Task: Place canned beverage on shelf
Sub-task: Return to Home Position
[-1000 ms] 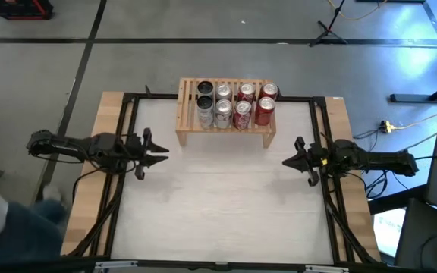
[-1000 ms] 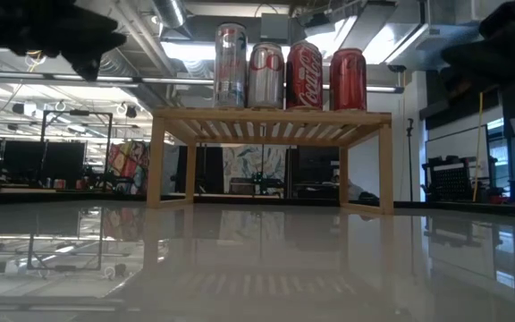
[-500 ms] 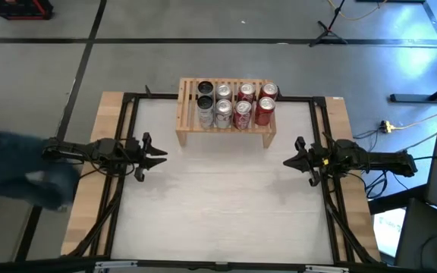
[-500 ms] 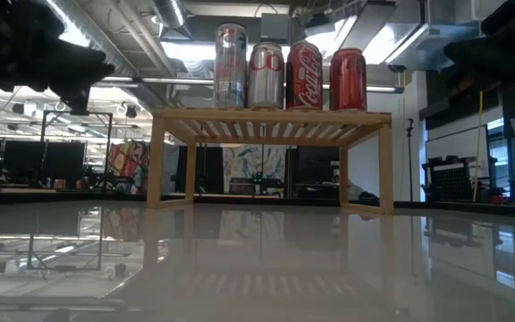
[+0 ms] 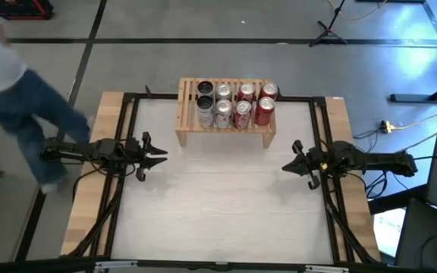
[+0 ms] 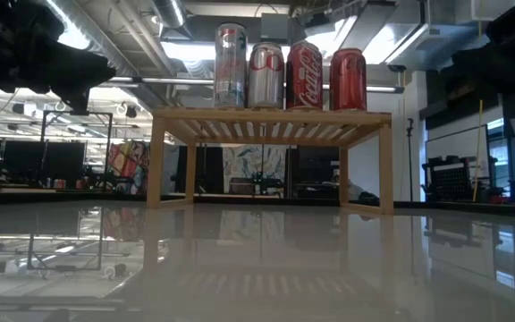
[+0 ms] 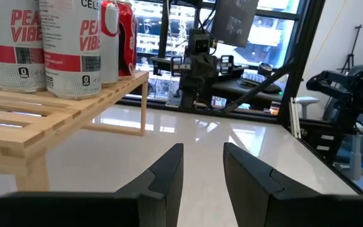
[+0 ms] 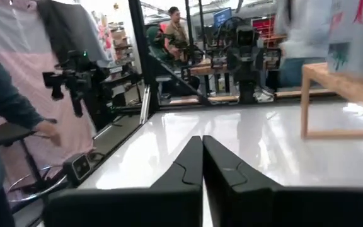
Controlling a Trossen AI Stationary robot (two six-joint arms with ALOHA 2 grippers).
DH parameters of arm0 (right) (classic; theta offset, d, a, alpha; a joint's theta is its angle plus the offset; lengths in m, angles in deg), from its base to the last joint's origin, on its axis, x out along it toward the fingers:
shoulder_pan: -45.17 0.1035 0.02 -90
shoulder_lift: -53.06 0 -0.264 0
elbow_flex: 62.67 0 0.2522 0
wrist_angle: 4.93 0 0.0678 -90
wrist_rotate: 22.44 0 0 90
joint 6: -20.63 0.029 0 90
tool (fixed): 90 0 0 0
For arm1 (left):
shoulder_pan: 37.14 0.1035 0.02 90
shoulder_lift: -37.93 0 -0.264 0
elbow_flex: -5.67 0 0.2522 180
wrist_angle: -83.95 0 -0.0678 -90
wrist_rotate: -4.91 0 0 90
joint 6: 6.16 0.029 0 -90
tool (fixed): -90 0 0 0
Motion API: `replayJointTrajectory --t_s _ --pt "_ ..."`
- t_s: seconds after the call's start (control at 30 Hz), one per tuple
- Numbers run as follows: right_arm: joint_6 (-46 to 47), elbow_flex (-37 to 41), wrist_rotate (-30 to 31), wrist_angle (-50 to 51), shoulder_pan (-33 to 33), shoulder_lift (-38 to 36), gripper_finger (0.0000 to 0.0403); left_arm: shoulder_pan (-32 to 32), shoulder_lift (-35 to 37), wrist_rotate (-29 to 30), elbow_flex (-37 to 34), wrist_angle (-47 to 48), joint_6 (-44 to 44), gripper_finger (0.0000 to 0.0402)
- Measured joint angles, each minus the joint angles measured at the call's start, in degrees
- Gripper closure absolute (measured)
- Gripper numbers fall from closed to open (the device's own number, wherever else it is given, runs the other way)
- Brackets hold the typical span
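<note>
The light-wood shelf (image 5: pixel 224 117) stands on its two side legs at the table's far middle. Several cans (image 5: pixel 234 105) stand upright on its slatted top in two rows: dark-topped and silver ones on the left, red ones on the right. The low view shows the shelf (image 6: pixel 271 118) and its cans (image 6: pixel 289 76) too. My left gripper (image 5: pixel 162 152) hovers open and empty at the table's left side, pointing right; the shelf (image 7: pixel 55 113) is off to its side. My right gripper (image 5: pixel 285 166) hovers shut and empty at the table's right side, pointing left.
A person in jeans (image 5: pixel 21 98) walks just off the table's left edge, close behind my left arm. People also show beyond the table in the right wrist view (image 8: pixel 5 113). The white table top (image 5: pixel 218 197) stretches between the grippers and toward the near edge.
My left gripper has come down a little in the low view and stays open. The person beside the table's left edge has walked from the near side toward the far side. The cans and the shelf have not moved.
</note>
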Motion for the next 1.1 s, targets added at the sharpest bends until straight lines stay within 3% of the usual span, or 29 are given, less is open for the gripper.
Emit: replayJointTrajectory --t_s 0.13,0.37,1.1 --pt "-0.83 0.35 0.45 1.35 -0.02 0.22 0.0403 0.00 0.00 -0.07 0.00 -0.02 0.00 0.0298" --pt "-1.36 0.33 14.06 4.83 -0.02 -1.14 0.0403 0.00 0.00 -0.09 0.00 -0.01 0.02 0.0298" --pt "0.45 0.33 14.86 5.08 0.00 -0.69 0.0403 0.00 0.00 -0.09 0.00 0.00 0.02 0.0298"
